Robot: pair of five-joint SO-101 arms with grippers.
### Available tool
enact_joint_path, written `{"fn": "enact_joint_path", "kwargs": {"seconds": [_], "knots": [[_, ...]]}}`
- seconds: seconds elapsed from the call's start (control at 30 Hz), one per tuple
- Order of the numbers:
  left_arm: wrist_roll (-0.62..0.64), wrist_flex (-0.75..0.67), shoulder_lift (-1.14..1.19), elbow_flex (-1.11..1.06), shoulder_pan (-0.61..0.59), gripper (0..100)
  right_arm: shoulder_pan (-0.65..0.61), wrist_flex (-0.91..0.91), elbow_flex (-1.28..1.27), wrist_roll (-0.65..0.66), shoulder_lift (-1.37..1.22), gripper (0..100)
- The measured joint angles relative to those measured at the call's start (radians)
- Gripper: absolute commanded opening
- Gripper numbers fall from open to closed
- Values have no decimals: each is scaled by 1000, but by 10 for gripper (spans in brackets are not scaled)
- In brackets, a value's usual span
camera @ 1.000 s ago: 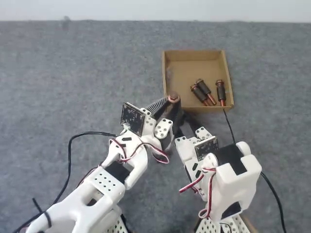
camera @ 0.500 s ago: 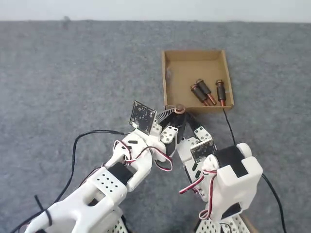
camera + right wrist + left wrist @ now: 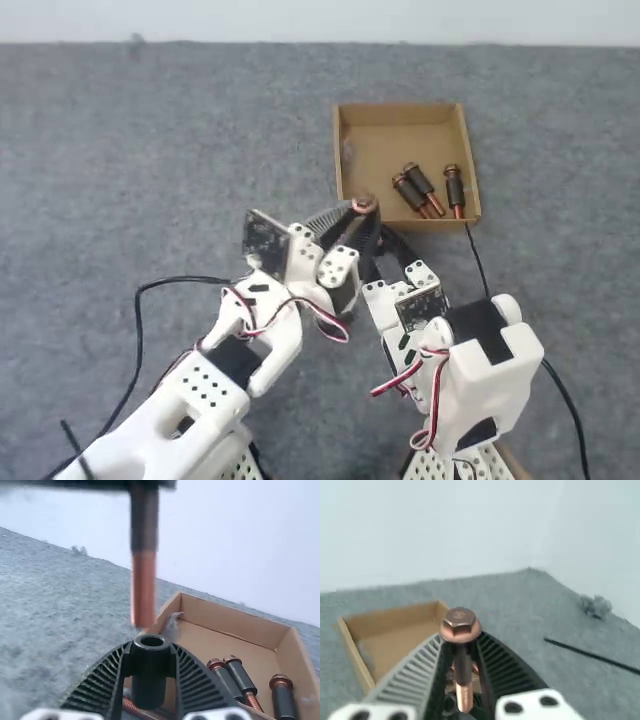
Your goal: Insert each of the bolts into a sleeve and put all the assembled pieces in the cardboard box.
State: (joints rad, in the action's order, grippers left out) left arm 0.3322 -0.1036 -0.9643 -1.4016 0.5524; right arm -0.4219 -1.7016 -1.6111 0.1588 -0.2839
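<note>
Two parts are being held one above the other by the paired arms. A copper-coloured bolt (image 3: 460,625) with a flanged hex head is being clenched by the left gripper (image 3: 460,642), and a black cylindrical sleeve (image 3: 149,675) is being grasped by the right gripper (image 3: 150,654). In the high view both are being held just off the cardboard box (image 3: 395,135), at its 7 o'clock corner. Three assembled pieces (image 3: 418,188) are being stored at 4 o'clock on the box floor. The scene is being staged on grey carpet (image 3: 150,150) backed by a pale wall (image 3: 300,20), with a black cable (image 3: 165,285) lying at 8 o'clock of the grippers. The bolt is being held upright, head up, its shank pointing down just above the open bore of the sleeve, which is also upright.
</note>
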Motion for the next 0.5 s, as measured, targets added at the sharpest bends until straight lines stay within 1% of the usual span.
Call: {"fn": "enact_joint_path", "kwargs": {"seconds": [0.13,0.27,0.4,0.5], "knots": [[3,0,-6,0,-2,12,-3,0,0,0,0,6],[5,-5,31,0,-34,12,-5,0,0,0,0,6],[5,-94,137,0,-89,12,-26,0,0,0,0,6],[2,-126,187,0,-89,12,-23,0,0,0,0,6]]}}
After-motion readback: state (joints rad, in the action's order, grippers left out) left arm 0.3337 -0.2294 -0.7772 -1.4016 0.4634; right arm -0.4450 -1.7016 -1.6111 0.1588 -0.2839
